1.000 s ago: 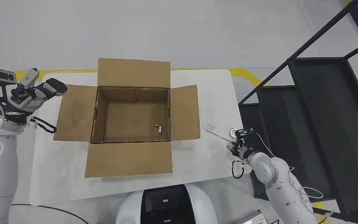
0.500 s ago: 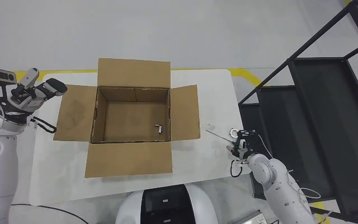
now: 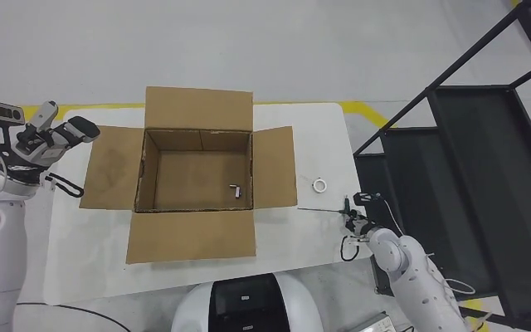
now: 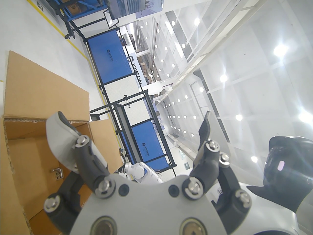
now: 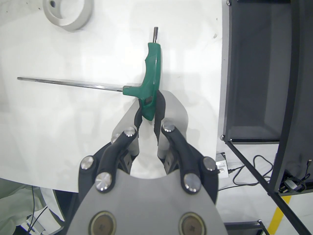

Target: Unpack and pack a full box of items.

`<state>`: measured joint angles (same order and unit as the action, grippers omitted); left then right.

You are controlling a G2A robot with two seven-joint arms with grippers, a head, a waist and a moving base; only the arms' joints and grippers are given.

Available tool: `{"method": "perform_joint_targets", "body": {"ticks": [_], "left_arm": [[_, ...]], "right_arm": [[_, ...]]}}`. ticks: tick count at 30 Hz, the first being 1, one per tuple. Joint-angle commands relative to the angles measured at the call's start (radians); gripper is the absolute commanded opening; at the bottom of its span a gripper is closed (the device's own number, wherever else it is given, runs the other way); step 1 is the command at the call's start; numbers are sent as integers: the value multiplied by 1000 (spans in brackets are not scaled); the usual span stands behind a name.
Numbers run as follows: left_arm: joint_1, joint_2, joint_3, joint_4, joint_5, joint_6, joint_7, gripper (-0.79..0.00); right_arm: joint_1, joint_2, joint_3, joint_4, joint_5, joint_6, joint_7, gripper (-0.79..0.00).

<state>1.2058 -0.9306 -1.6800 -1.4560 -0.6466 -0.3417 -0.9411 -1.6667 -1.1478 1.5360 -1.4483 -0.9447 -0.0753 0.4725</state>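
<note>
Well, the right gripper (image 5: 149, 106) pinches a green hex key (image 5: 152, 69) near a white ring (image 5: 73, 24). Left gripper (image 4: 133, 128) gapes by the box (image 3: 199, 108).

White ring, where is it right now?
In the top view the white ring lies on the table, right of the cardboard box, just beyond the hex key.

Pale grey floor (image 3: 290, 41) with a yellow line (image 3: 361, 108) runs beside a black metal rack (image 3: 465, 149).
</note>
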Motion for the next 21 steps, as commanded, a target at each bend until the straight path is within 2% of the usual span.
{"method": "perform_joint_targets", "body": {"ticks": [1,6,12,17,21], "left_arm": [[0,0,0,0,0,0,0,0],[0,0,0,0,0,0,0,0],[0,0,0,0,0,0,0,0],[0,0,0,0,0,0,0,0],[0,0,0,0,0,0,0,0]], "right_arm": [[-16,1,12,-19,8,-11,-15,-785],[-85,6,57,-80,30,-41,-78,-785],[-159,6,103,-146,66,-125,-260,-785],[-173,1,112,-181,103,-202,-435,-785],[-160,-6,106,-196,153,-232,-529,-785]]}}
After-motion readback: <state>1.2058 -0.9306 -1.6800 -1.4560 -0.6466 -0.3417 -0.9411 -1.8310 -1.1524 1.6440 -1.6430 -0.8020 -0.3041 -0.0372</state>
